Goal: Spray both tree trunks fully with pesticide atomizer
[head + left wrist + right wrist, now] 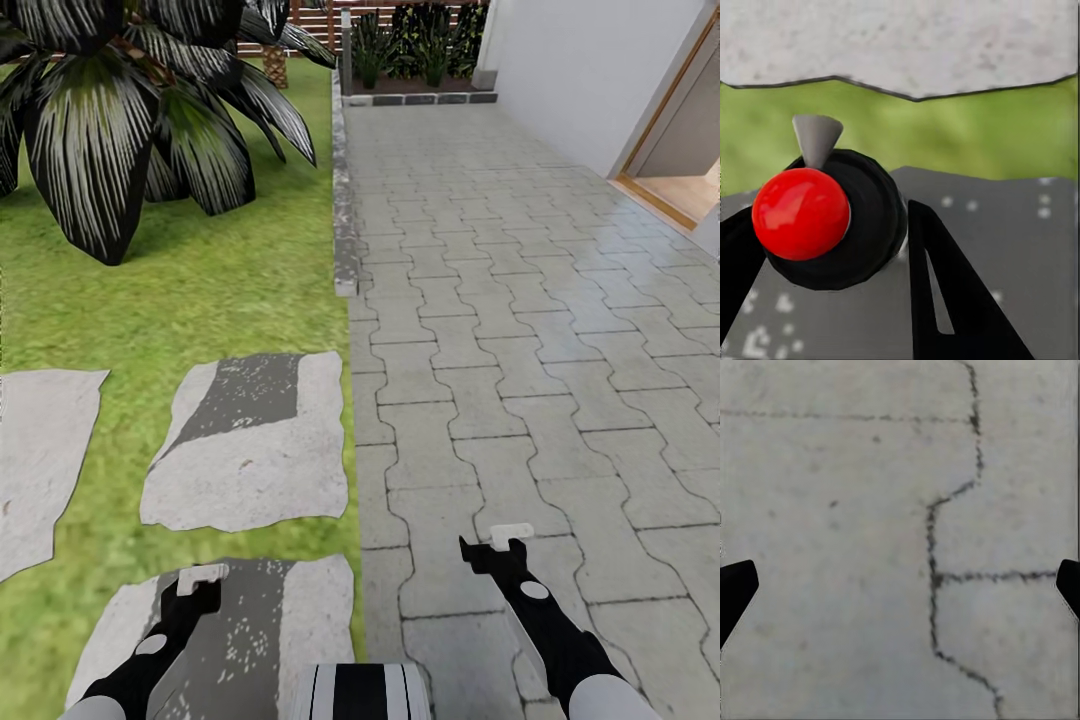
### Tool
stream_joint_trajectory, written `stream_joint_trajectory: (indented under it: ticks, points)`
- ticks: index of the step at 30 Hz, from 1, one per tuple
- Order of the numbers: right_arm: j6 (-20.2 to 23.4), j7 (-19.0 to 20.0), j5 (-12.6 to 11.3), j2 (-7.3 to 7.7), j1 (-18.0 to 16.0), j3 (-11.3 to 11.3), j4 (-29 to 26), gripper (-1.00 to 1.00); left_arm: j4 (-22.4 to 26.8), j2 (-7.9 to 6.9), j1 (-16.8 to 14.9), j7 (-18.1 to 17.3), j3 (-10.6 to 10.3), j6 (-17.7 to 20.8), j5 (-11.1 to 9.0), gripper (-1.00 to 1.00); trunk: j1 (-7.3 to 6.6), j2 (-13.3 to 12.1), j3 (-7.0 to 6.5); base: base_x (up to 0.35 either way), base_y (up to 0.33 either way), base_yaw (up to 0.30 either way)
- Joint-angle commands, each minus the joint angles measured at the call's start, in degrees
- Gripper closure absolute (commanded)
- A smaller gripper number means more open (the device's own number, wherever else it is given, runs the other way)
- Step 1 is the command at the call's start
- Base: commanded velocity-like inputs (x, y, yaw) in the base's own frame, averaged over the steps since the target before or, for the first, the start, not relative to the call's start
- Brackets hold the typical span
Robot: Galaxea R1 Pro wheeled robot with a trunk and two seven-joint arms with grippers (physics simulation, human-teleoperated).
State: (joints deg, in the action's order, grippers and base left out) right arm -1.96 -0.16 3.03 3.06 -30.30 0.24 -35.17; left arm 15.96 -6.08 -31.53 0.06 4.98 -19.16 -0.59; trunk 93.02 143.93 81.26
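Observation:
My left gripper (196, 590) hangs low over a grey stepping slab (250, 640) on the lawn (200, 290). In the left wrist view it is shut on the pesticide atomizer (825, 217), a black round body with a red ball top and a small grey nozzle, held between the black fingers (945, 300). My right gripper (497, 552) hovers over the paved path (520, 300), open, its fingertips (735, 589) far apart with bare paving between them. The two trees are in view on the lawn, and no pesticide specks are seen.
A big broad-leaved striped tree (120, 120) stands on the lawn at the far left. A stone kerb (345, 220) divides grass from paving. The white house wall (590, 70) and an open doorway (690, 150) lie at the right. Dark shrubs (420, 45) and the slat fence (300, 15) close the far end.

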Motion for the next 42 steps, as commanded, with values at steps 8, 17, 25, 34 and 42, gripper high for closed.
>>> stream_joint_trajectory:
  ticks: [8, 17, 25, 34, 42]
  points:
    - [-0.15, 0.23, 0.4, 0.01, 0.01, 0.02, 0.1, -1.0, -0.05, 0.02, -0.02, 0.03, 0.05, -0.09, -0.02, 1.0, -0.21, -0.1, -1.75, 0.0, 0.0, 0.0]
    - [-0.15, 0.24, 0.39, 0.03, -0.02, 0.02, 0.1, -1.0, -0.05, 0.02, -0.02, 0.03, 0.04, -0.09, -0.03, 1.0, -0.45, -0.22, -3.74, 0.0, 0.0, 0.0]
    - [-0.21, 0.02, 0.28, -0.01, -0.02, 0.02, 0.05, -1.0, -0.05, 0.02, -0.02, 0.0, 0.09, -0.09, -0.1, 1.0, -0.65, -0.33, -5.51, 0.0, 0.0, 0.0]
    - [-2.38, -0.1, 0.31, 0.1, 0.03, -0.05, 0.01, -1.0, -0.07, 0.02, -0.02, 0.03, 0.12, -0.09, -0.09, 1.0, -0.88, -0.45, -7.82, 0.0, 0.0, 0.0]
    - [-5.69, 0.03, 0.46, 0.06, 0.07, 0.02, 1.37, -1.0, -0.27, -0.29, 0.21, 0.06, 0.26, -0.02, 0.07, 1.0, -1.09, -0.55, -10.31, 0.0, 0.0, 0.0]
